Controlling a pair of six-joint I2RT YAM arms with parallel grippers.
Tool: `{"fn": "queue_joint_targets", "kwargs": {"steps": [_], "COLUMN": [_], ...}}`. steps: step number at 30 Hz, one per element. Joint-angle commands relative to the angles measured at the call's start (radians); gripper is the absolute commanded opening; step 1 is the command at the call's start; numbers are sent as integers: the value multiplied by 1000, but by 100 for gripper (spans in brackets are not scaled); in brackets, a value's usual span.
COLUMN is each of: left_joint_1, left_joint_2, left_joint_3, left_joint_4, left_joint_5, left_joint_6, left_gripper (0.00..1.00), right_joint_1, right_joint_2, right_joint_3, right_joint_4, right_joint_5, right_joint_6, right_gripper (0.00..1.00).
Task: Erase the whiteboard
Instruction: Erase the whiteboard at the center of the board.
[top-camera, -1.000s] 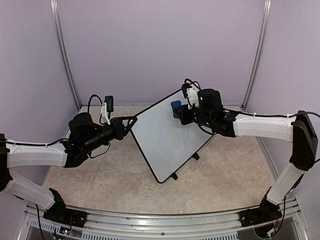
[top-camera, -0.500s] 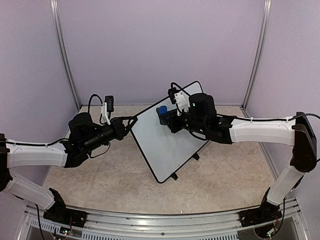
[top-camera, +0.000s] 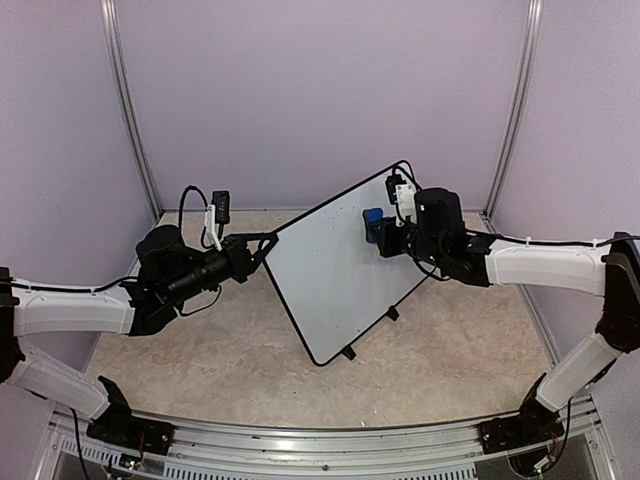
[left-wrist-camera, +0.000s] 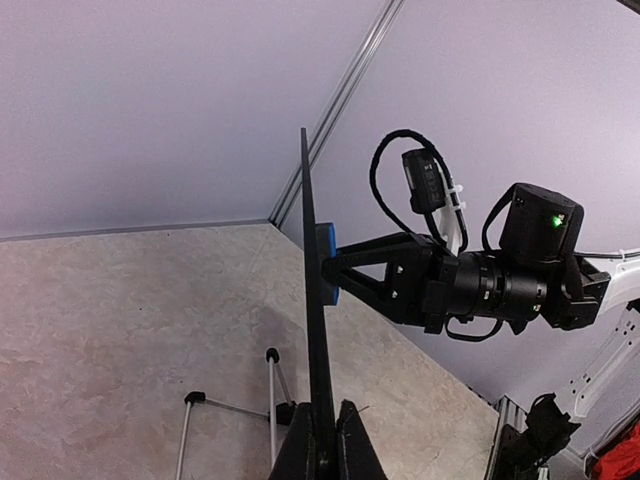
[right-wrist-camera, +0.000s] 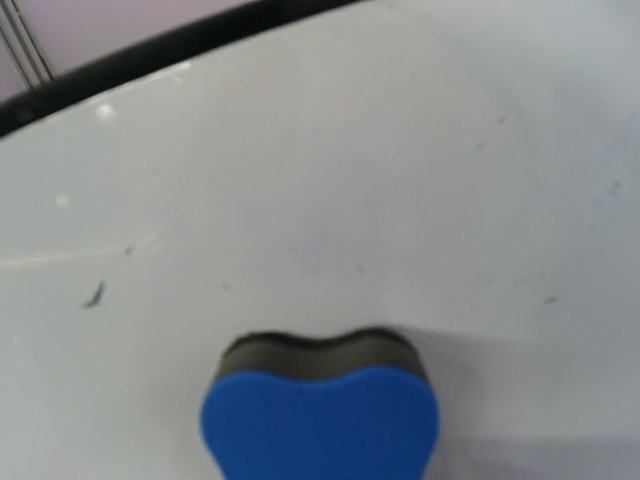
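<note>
No legible text, labels, brands or numbers in any view. On the whiteboard (right-wrist-camera: 420, 140), the right wrist view shows only a few faint dark specks and one short tick-like mark toward the left, too small and broken to read as characters. The blue back of the eraser (right-wrist-camera: 320, 425) is plain.
</note>
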Motion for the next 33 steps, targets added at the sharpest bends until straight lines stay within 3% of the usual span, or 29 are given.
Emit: {"fn": "queue_joint_targets", "kwargs": {"steps": [1,7,18,27,33], "left_joint_1": [-49,-47,-46,-40,-39], "left_joint_2": [25,26,26,12,0], "left_joint_3": [-27,-26,-27,-32,-40], "left_joint_4": [-113,-116,-118,-122,-116], "left_joint_5": [173,173,166,143,135], "left_joint_6": [47,47,43,43,41], "left_gripper": [2,11,20,36,49], "right_joint_1": [4,11,4,-28,-55], "right_joint_2": [-31,-81,-230,-415,-405], "right_joint_3": [-38,-85,-211,-452,-558], "right_joint_4": [37,53,-7,-47,-47], "right_joint_5": [-51,-30,118,258,213], "right_joint_6": [9,40,67,270,388], "right_gripper": [26,26,26,28,31]}}
